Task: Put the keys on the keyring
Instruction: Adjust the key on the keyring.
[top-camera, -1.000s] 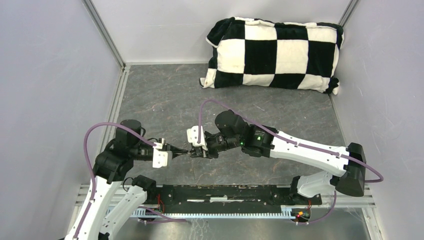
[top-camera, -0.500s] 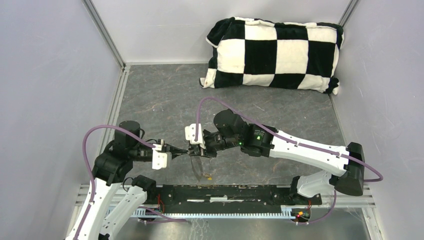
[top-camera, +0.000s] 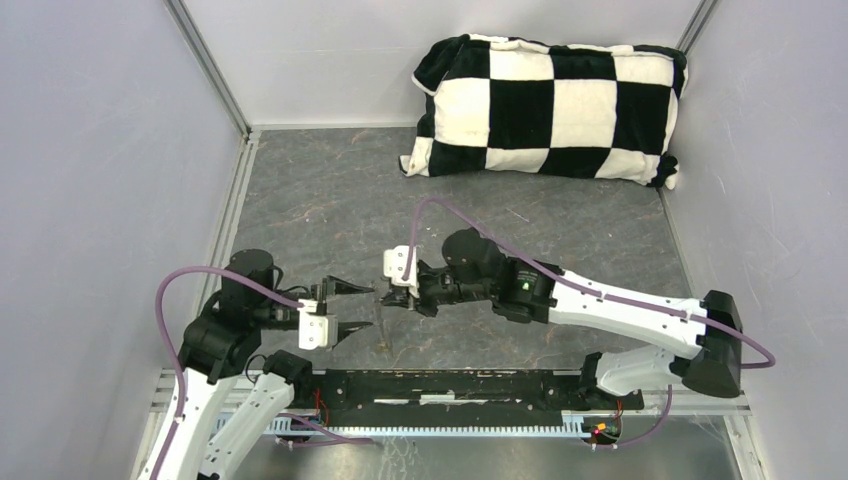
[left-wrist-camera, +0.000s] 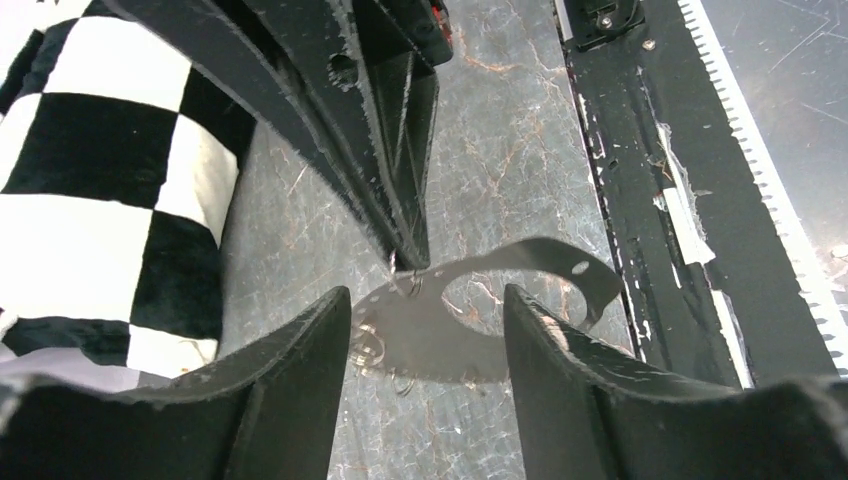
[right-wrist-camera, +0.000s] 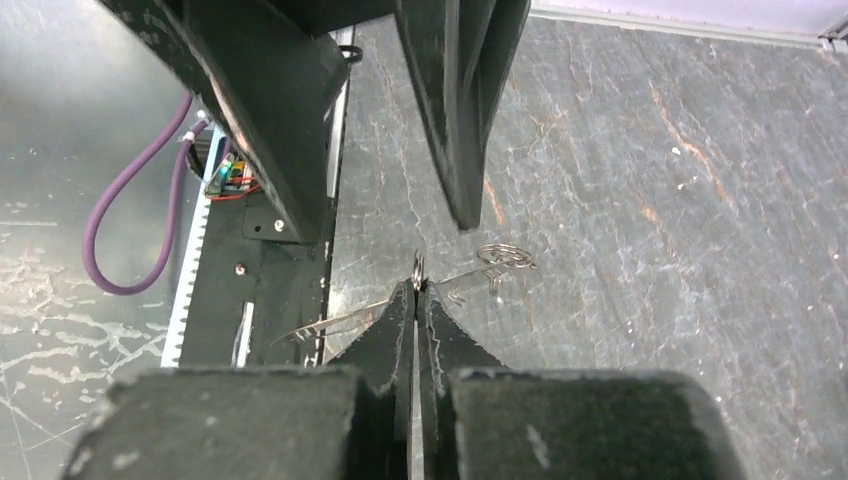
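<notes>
My right gripper (top-camera: 391, 298) (right-wrist-camera: 417, 290) is shut, pinching a small silvery ring (right-wrist-camera: 418, 268) of the keyring at its very tips. A thin flat grey metal piece (left-wrist-camera: 430, 330) with a round hole hangs from that ring well above the floor. It shows edge-on (right-wrist-camera: 330, 322) in the right wrist view. A small coil of wire rings (right-wrist-camera: 505, 257) lies beside it. My left gripper (top-camera: 352, 307) (left-wrist-camera: 425, 300) faces the right one, open, its fingers either side of the flat piece without touching it. I cannot make out the keys in any view.
A black-and-white checkered pillow (top-camera: 550, 105) lies at the back right of the grey floor. A black toothed rail (top-camera: 450, 385) runs along the near edge between the arm bases. Grey walls close in the left, right and back sides.
My left gripper was shut tip to tip against the right one. It has since opened and drawn back slightly to the left. My right gripper has closed fully on the ring.
</notes>
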